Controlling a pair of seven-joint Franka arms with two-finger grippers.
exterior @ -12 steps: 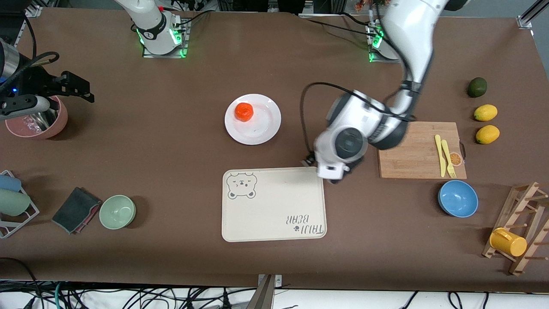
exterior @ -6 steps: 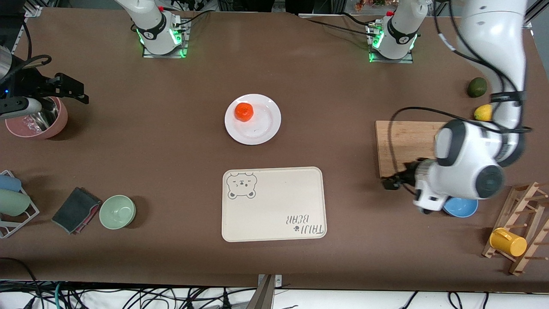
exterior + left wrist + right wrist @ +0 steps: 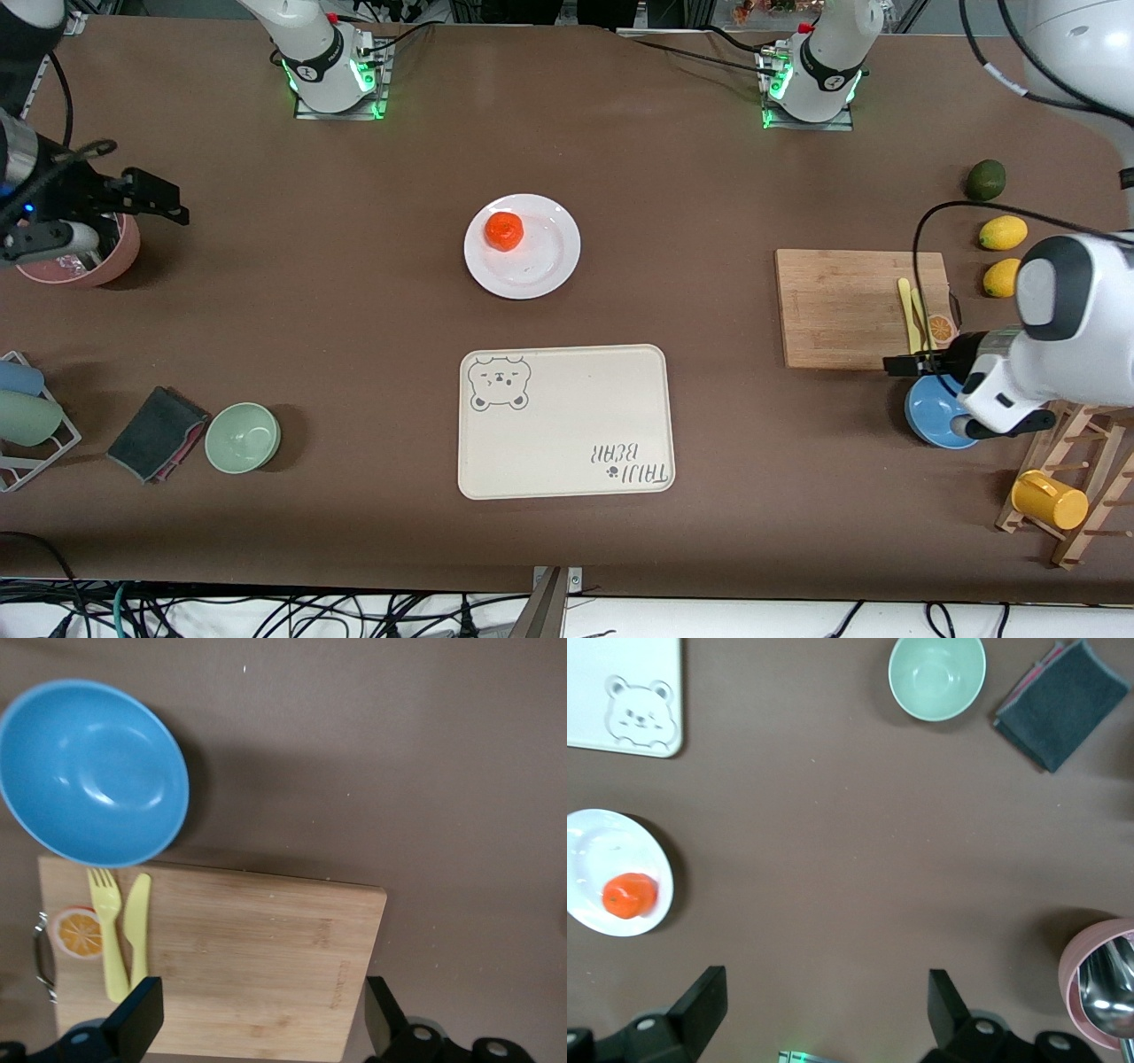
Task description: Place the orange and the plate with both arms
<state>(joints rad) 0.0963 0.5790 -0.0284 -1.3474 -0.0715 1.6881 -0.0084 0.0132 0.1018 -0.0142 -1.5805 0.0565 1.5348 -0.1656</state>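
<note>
Orange [image 3: 504, 230] sat on the plate [image 3: 549, 257] mid-table, farther from the camera than the bear tray [image 3: 567, 425]. Left gripper [image 3: 908, 364] hung spread over the cutting board's [image 3: 842, 306] edge; right gripper [image 3: 159, 197] gaped beside the pink bowl [image 3: 89, 261].

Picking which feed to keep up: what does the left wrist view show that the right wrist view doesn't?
Only the left wrist view: the blue bowl, and the cutting board with the yellow fork and knife on it.
Only the right wrist view: the orange on the plate, the bear tray, green bowl, dark cloth and pink bowl.
Both: brown table and that arm's own open hand.
</note>
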